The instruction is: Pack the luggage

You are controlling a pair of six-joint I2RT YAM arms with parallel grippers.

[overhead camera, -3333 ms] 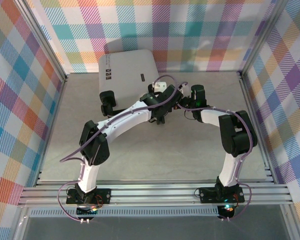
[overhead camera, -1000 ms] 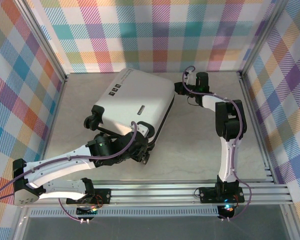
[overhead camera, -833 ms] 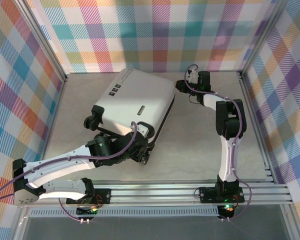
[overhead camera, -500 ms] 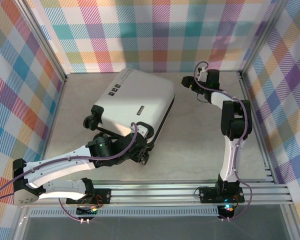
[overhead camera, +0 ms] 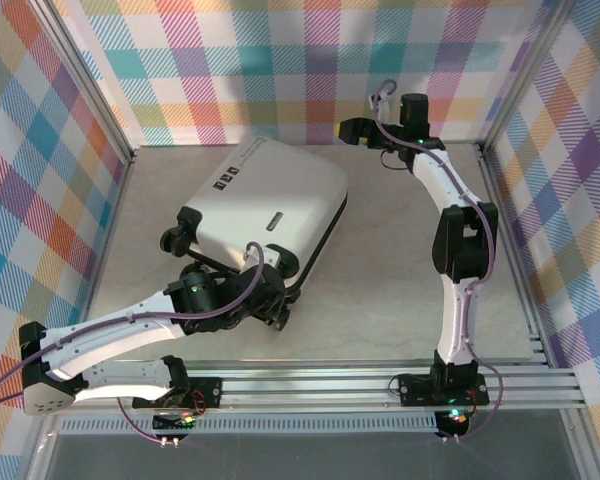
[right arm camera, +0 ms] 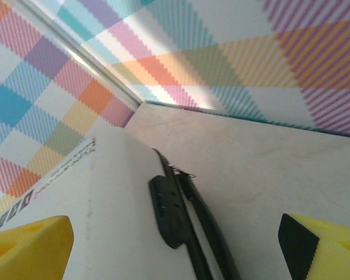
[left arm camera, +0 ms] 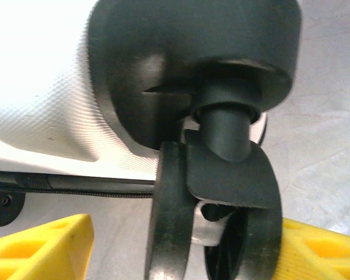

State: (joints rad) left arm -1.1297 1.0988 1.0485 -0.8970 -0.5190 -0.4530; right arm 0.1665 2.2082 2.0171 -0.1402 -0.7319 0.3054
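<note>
The luggage (overhead camera: 265,205) lies shut on the table, white shell up and turned askew, with black wheels toward the near side. My left gripper (overhead camera: 278,306) sits low at its near right corner. In the left wrist view the yellow fingers (left arm camera: 44,248) stand apart with a black caster wheel (left arm camera: 216,221) between them, and the white shell (left arm camera: 41,87) is just above. My right gripper (overhead camera: 350,130) hangs open by the back wall, above the luggage's far right corner. Its wrist view looks down on the shell (right arm camera: 105,221), a black side handle (right arm camera: 166,213) and the zipper band (right arm camera: 201,233).
Plaid walls with aluminium posts close in the left, back and right sides. An aluminium rail (overhead camera: 310,385) with both arm bases runs along the near edge. Another wheel (overhead camera: 172,240) sticks out at the luggage's left corner. Bare table (overhead camera: 410,280) lies right of the luggage.
My right gripper has opened and risen from the luggage's far right corner toward the back wall. My left gripper's fingers have spread around the wheel. The luggage has shifted slightly left.
</note>
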